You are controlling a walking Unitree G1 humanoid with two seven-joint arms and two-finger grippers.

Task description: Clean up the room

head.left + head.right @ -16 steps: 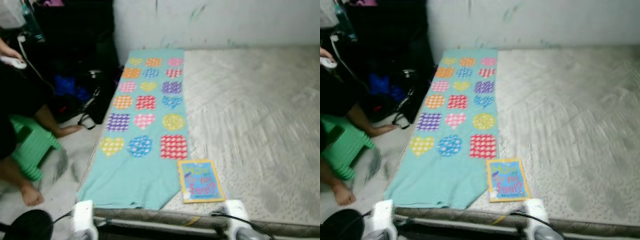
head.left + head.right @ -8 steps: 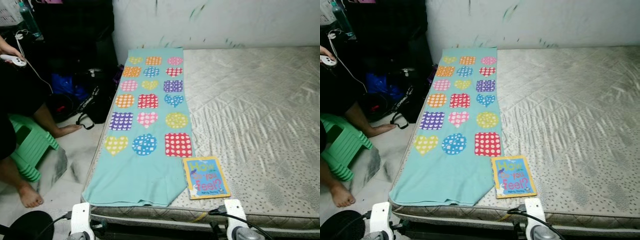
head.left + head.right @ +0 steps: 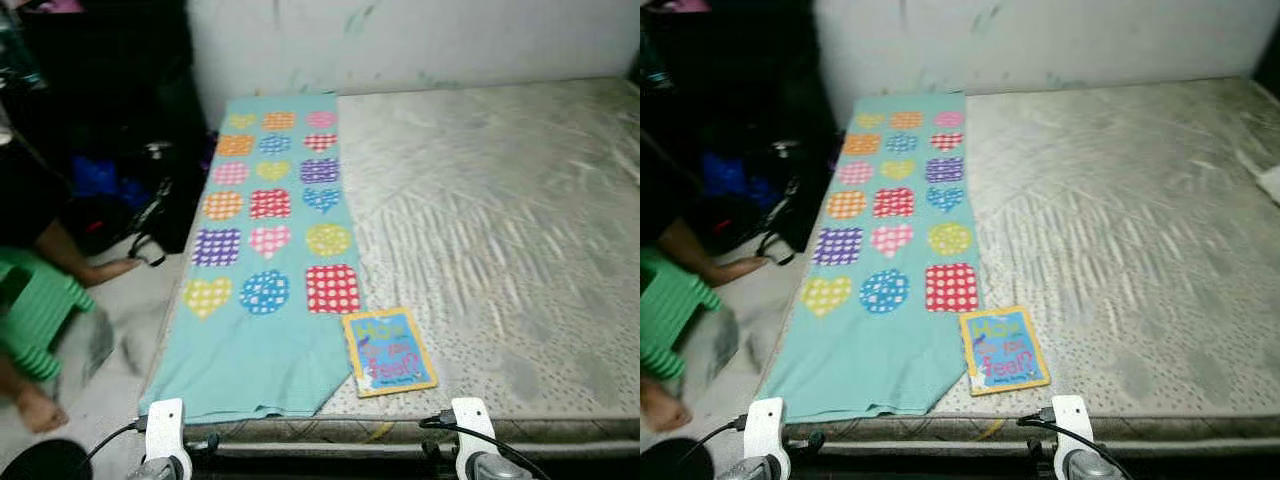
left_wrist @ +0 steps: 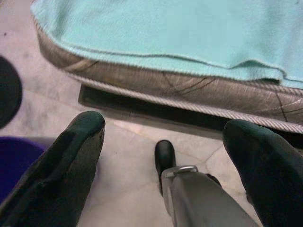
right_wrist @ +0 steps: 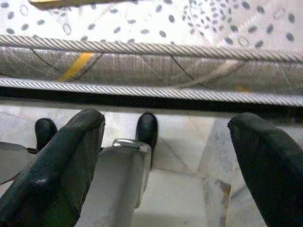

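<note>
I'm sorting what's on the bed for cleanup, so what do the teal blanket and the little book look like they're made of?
The blanket looks like soft matte fleece or knit cloth: it drapes limply over the mattress edge, with a fuzzy surface and printed dotted hearts. The book seems to be stiff card or board with a printed cover, since it lies flat and square-edged; blur hides any gloss.

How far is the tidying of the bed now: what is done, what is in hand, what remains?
Nothing looks done. The left claw and right claw are open, holding nothing, low before the mattress. The picture book and teal blanket remain on it.
</note>
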